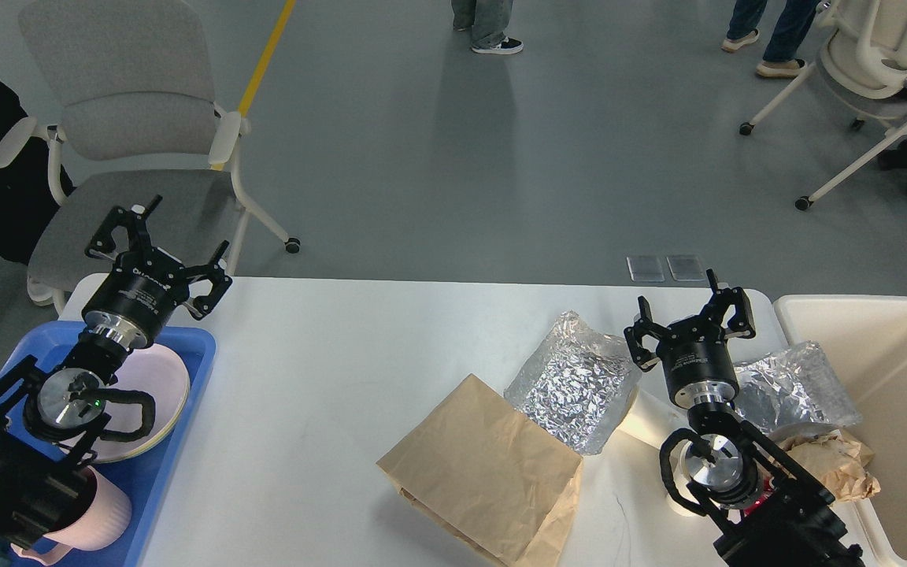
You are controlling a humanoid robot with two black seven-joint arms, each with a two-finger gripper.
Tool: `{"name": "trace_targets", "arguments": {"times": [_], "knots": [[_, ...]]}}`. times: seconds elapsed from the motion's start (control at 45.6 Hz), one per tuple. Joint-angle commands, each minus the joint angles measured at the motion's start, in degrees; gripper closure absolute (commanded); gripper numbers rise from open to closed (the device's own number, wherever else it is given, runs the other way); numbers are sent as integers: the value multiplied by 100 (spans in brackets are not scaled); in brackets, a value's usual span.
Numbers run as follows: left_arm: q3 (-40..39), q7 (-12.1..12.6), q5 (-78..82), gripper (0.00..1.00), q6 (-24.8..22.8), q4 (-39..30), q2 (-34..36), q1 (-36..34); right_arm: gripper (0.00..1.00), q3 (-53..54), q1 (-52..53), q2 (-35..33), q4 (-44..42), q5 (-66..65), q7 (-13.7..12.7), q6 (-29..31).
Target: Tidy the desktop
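The white desktop [343, 370] fills the lower half of the view. On its right part lie a brown paper bag [481, 468], a crumpled foil bag [575, 382], a second foil bag [792, 390] and a crumpled brown paper [835, 461]. My right gripper [694, 315] is open and empty, raised between the two foil bags. My left gripper [158, 248] is open and empty above the table's far left corner, over the blue tray [186, 354].
The blue tray holds a pink plate [162, 386] and a pink mug [95, 516], partly hidden by my left arm. A cream bin [886, 378] stands at the right edge. A grey chair [131, 134] stands behind the table.
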Motion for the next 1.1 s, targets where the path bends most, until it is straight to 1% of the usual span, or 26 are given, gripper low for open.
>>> {"name": "trace_targets", "arguments": {"times": [0.0,0.066,0.11,0.241,0.394,0.548,0.723,0.876,0.92,1.073], "knots": [[-1420,-151,1527,4,103,-901,-649,1013,0,0,-3,0,1,0,0,0],[-2080,-133,2012,4,94,-954,-1001,1110,0,0,6,0,1,0,0,0],[-2327,-133,2101,4,94,-954,-1133,1137,0,-9,-3,0,1,0,0,0],[-2434,-133,2093,4,120,-875,-1090,1154,0,0,-3,0,1,0,0,0],[-2724,-159,1829,4,68,-612,-1037,1172,0,-9,-3,0,1,0,0,0],[-2777,-142,1750,4,50,-594,-1046,1348,0,0,-3,0,1,0,0,0],[-2785,-168,1496,4,-3,-594,-1046,1383,0,0,-3,0,10,0,0,0],[-2759,-107,1354,4,15,-594,-1019,1365,0,0,-3,0,10,0,0,0],[-2742,-98,1346,4,85,-594,-1046,1383,0,0,-3,0,1,0,0,0],[-2671,-98,1363,4,32,-594,-1063,1383,0,0,-3,0,1,0,0,0]]}}
